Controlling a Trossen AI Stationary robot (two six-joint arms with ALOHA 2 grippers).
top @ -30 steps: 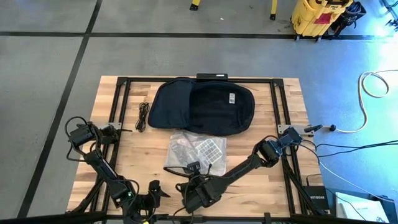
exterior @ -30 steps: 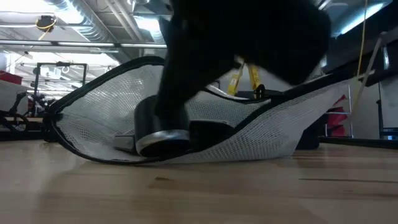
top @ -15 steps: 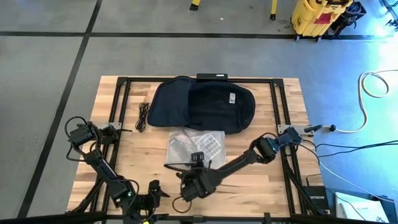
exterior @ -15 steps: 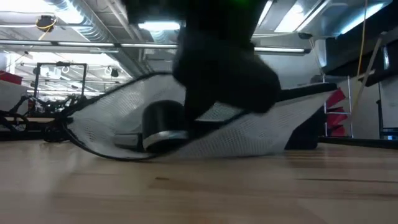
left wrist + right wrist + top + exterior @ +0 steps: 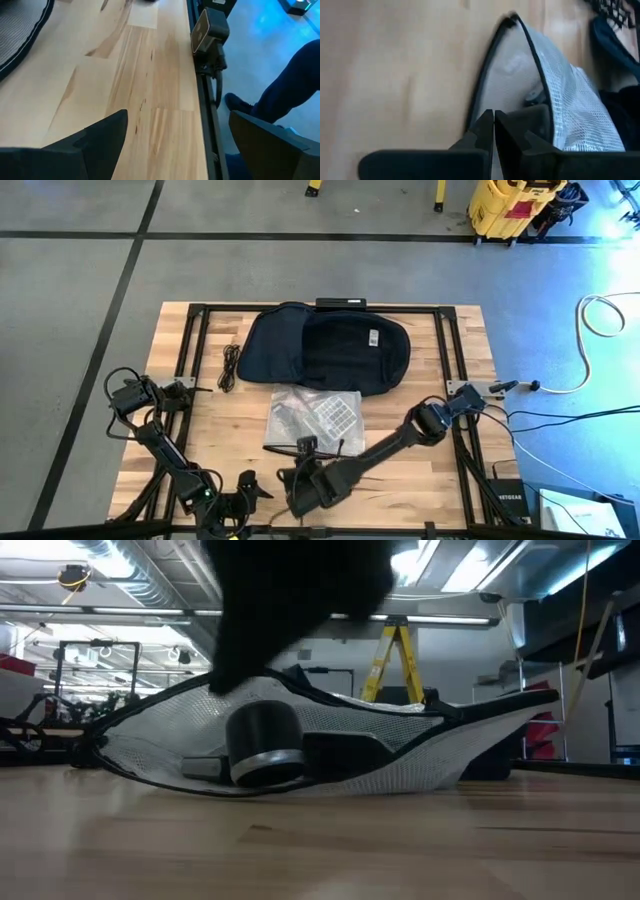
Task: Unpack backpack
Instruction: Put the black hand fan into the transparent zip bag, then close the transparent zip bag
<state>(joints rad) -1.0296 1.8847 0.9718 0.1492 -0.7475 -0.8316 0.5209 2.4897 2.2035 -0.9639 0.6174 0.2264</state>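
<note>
Fingers of the right gripper pinch together on the near edge of the mesh pouch. Left gripper waits open, near left. Backpack lies beyond, its white label unreadable; cable to its left.

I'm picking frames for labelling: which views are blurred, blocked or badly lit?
Low view: the mesh pouch is sharp, but a dark blurred arm blocks the upper middle, and ceiling lights glare. Right wrist view: soft all over, the shut right gripper and pouch edge blurred. Left wrist view: table crisp, the near fingers of the open left gripper out of focus. High view: evenly lit, backpack clear.
</note>
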